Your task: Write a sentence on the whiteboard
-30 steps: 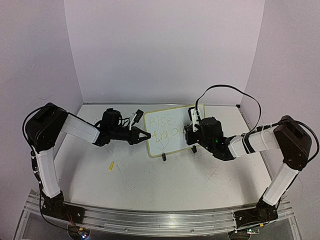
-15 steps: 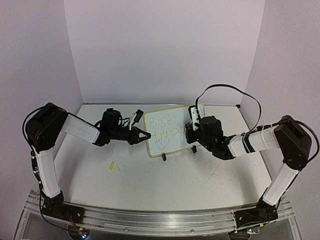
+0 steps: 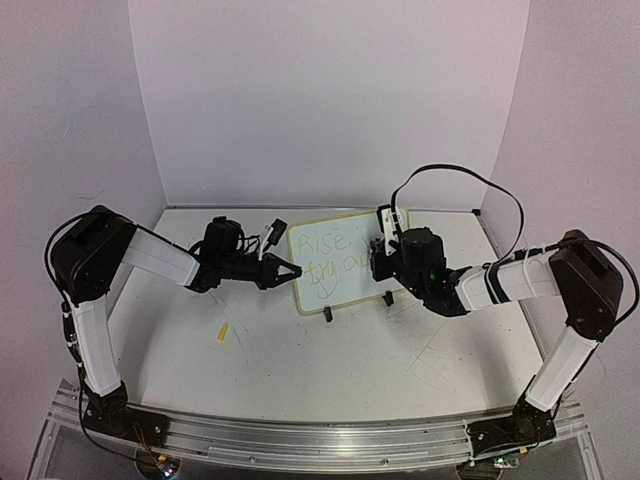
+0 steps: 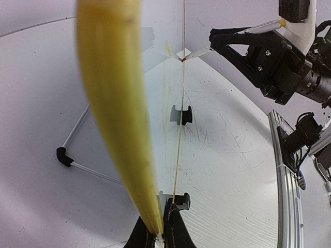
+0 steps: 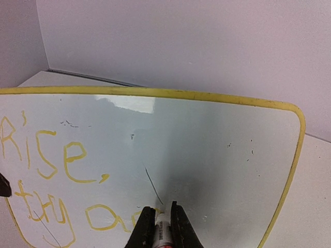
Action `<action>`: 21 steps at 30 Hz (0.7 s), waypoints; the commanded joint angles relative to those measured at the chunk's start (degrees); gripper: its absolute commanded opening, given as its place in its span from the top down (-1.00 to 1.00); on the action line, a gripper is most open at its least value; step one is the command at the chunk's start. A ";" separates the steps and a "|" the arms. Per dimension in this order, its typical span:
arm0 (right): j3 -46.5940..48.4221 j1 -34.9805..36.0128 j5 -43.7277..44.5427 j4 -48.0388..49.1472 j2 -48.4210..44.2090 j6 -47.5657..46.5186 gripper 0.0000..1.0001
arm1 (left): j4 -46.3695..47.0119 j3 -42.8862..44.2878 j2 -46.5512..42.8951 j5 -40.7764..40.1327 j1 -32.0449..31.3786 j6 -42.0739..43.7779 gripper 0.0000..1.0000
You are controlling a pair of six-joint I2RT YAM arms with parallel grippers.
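The whiteboard (image 3: 340, 255) stands tilted on two black clip feet (image 4: 180, 114) at the table's back middle. Its pale yellow rim (image 5: 155, 93) frames yellow writing, "Rise," over "try an" (image 5: 62, 160). My left gripper (image 3: 288, 270) is shut on the board's left edge; in the left wrist view its jaws (image 4: 158, 235) pinch the blurred yellow rim (image 4: 116, 103). My right gripper (image 3: 378, 260) is shut on a white marker (image 5: 162, 232), whose tip touches the board just right of the last letter. The marker's back end (image 3: 392, 215) sticks up above the gripper.
A small yellow marker cap (image 3: 223, 332) lies on the table left of centre. A thin white rod with a black elbow (image 4: 64, 155) lies behind the board. Purple walls close the back and sides. An aluminium rail (image 3: 300, 440) runs along the near edge.
My right gripper has shifted slightly up and back along the board with the marker. The left arm and the board have not moved.
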 commanded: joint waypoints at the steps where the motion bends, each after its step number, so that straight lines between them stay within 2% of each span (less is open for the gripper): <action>1: 2.14 -0.80 1.05 2.09 -0.55 -1.53 1.00 | -5.34 0.42 1.47 -8.40 0.95 5.28 1.00; 21: -3.86 -0.07 -0.51 -0.05 -1.37 3.90 1.00 | -5.31 0.67 1.64 -8.33 0.93 5.28 1.00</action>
